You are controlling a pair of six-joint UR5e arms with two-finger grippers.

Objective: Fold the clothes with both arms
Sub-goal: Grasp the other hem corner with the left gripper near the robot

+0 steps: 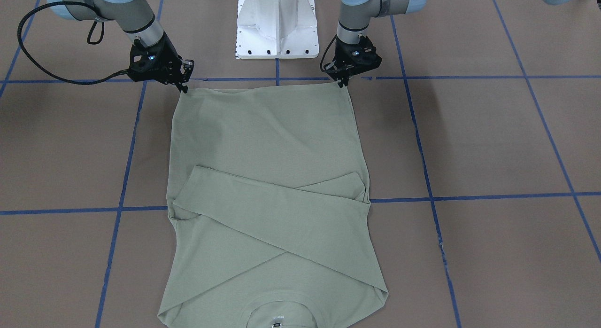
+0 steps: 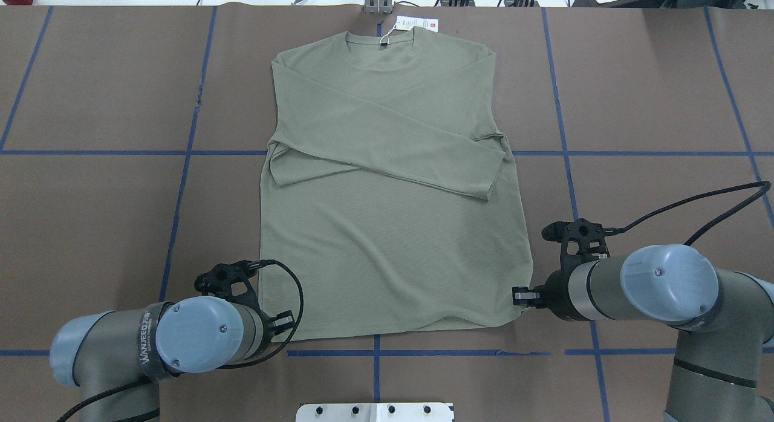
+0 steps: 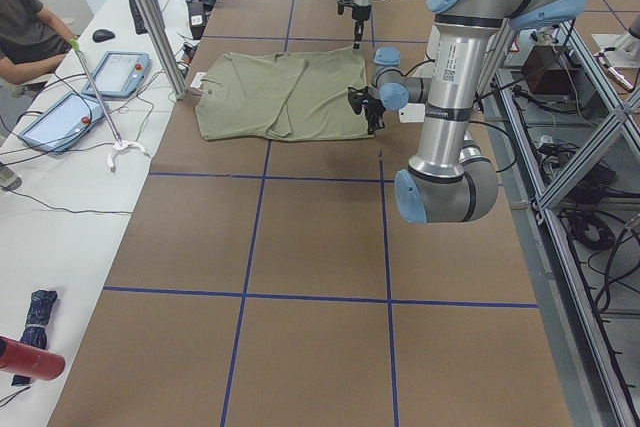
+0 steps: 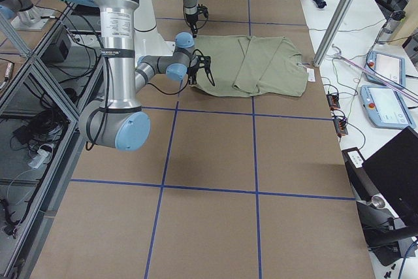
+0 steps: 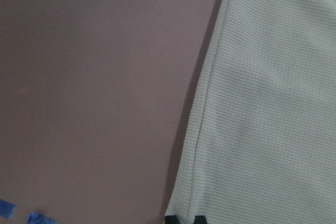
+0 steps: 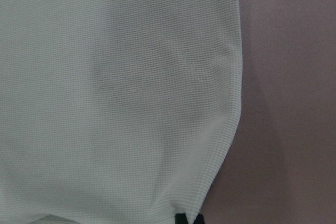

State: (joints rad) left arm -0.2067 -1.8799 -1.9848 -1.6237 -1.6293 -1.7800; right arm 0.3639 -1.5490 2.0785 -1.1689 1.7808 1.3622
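The pale green long-sleeved shirt (image 2: 393, 240) lies flat on the brown table, both sleeves (image 1: 281, 210) crossed over its chest and the collar pointing away from the robot. A white hang tag (image 2: 417, 24) rests beyond the collar. My left gripper (image 1: 342, 82) is down at one hem corner, and in the left wrist view its black tips (image 5: 184, 219) are pinched together on the shirt's edge. At the other hem corner my right gripper (image 1: 184, 87) is shut on the cloth, its tips (image 6: 189, 219) close together on the edge.
The white pedestal base (image 1: 277, 27) stands just behind the hem, between the two arms. Blue tape lines (image 2: 181, 153) cross the table. A person (image 3: 25, 27) sits at a side bench with tablets (image 3: 60, 117), past a metal post (image 3: 150, 17).
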